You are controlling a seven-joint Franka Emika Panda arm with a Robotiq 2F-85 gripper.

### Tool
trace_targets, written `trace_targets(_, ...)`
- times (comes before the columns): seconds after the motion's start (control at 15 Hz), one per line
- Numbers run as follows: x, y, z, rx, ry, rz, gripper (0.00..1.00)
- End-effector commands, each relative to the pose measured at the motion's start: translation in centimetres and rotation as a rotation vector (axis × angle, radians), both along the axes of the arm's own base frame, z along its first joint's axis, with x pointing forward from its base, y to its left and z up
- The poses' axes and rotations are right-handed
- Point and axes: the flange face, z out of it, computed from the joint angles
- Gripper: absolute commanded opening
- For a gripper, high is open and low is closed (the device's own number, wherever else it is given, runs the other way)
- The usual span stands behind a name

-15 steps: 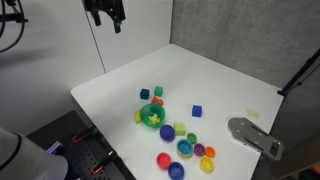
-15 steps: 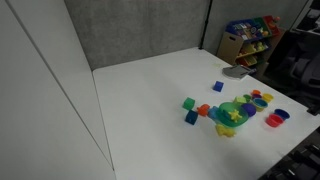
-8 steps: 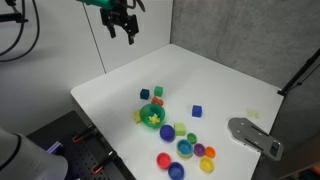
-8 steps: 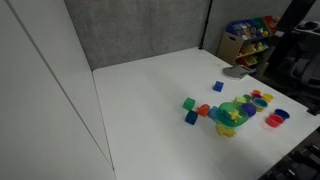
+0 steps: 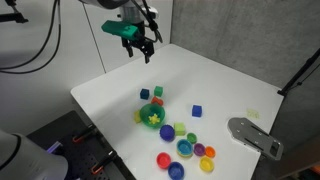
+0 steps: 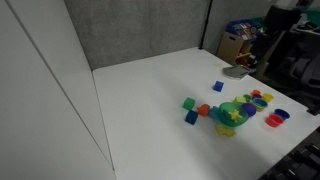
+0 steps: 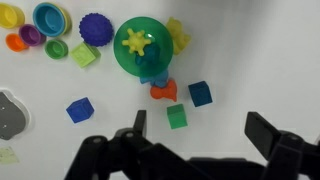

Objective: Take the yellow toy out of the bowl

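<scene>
The green bowl [image 5: 152, 117] stands on the white table with the yellow star-shaped toy [image 5: 153, 119] inside it. Both also show in the wrist view, the bowl [image 7: 160, 60] near the top middle and the toy [image 7: 136, 42] in it, and in an exterior view, bowl [image 6: 233, 113] and toy [image 6: 233, 115]. My gripper [image 5: 141, 45] hangs high above the table's far side, well away from the bowl. In the wrist view its fingers [image 7: 200, 130] are spread wide and hold nothing.
Around the bowl lie blue cubes [image 7: 199, 93] [image 7: 79, 109], a green cube [image 7: 176, 116] and an orange piece [image 7: 164, 91]. Several coloured cups [image 5: 185, 150] cluster near the table's front edge. A grey plate [image 5: 255, 137] lies at the table's corner.
The arm has swung in from the upper left and lowered toward the table. The bowl, toy and other pieces have not moved.
</scene>
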Motion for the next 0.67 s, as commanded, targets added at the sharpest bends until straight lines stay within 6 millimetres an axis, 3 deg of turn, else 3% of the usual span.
trace_targets(0.0,1.6,-1.5,-4.5,-0.009,-0.008,-0.009,1.00)
trace_targets(0.33,2.8,-4.2,-11.1,-0.015,-0.021,-0.065,1.00)
trace_targets(0.53,2.9,-5.7,-14.3,-0.018,-0.021,-0.096,1.00)
trace_targets(0.6,3.0,-5.7,-14.4,-0.004,-0.006,-0.097,1.00)
